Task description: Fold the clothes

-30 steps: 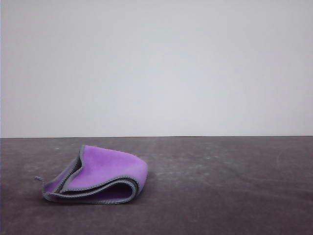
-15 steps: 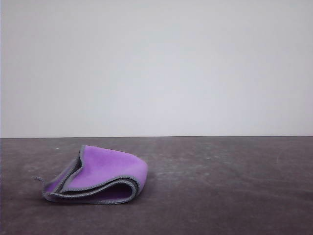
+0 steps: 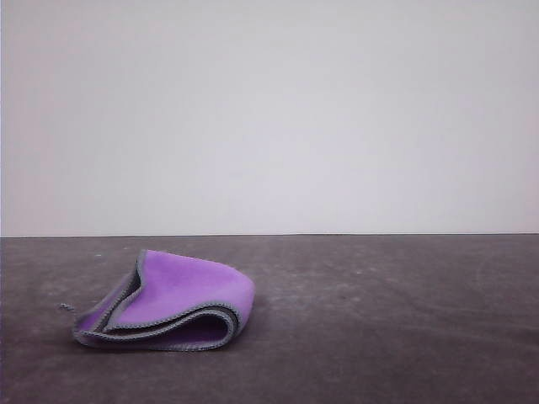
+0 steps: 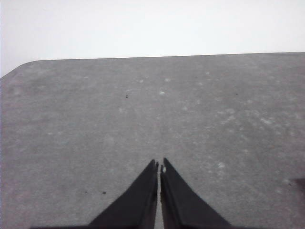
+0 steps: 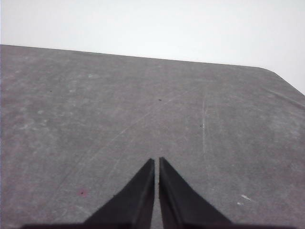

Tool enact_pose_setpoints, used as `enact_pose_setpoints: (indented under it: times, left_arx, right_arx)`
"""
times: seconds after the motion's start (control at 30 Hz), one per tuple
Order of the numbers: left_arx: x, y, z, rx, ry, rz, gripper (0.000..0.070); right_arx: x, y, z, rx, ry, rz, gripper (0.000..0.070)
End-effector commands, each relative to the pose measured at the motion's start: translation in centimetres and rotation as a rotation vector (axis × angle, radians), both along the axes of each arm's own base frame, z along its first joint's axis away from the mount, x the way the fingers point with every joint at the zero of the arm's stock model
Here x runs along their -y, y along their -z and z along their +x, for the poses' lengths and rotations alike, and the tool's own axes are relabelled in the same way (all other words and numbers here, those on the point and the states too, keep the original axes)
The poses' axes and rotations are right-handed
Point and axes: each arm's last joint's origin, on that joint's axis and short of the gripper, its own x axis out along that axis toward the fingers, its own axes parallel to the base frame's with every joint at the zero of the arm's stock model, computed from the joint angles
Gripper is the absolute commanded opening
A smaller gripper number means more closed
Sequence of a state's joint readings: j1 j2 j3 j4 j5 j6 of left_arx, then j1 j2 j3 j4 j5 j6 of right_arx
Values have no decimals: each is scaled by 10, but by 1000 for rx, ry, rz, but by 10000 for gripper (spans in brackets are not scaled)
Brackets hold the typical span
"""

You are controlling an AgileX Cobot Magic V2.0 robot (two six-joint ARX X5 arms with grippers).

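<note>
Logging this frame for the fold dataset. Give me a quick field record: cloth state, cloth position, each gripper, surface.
cloth: purple cloth with grey stitched edge, loosely folded over itself, layers bulging rather than flat
cloth position: left part of the table in the front view, nothing touching it
left gripper: shut, empty, over bare table
right gripper: shut, empty, over bare table
surface: dark grey table, scuffed and scratched
</note>
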State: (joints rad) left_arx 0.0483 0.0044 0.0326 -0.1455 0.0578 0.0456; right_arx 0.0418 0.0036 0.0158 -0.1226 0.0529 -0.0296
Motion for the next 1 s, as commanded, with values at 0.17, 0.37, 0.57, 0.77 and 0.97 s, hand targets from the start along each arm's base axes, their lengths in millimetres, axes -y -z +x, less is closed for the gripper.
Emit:
enact_pose_setpoints:
  times: [0.17, 0.37, 0.57, 0.77, 0.97]
  left_arx:
    - [0, 6, 1, -8, 3, 14, 0]
    - [0, 6, 1, -8, 3, 14, 0]
    - [0, 6, 1, -8, 3, 14, 0]
    - [0, 6, 1, -8, 3, 14, 0]
    - [0, 6, 1, -8, 3, 14, 0]
  right_arx:
    - [0, 0, 0, 8, 0, -4, 14]
    - [0, 0, 0, 8, 1, -4, 14]
    - [0, 0, 0, 8, 1, -4, 14]
    - [0, 0, 0, 8, 1, -4, 14]
    - [0, 0, 0, 8, 1, -4, 14]
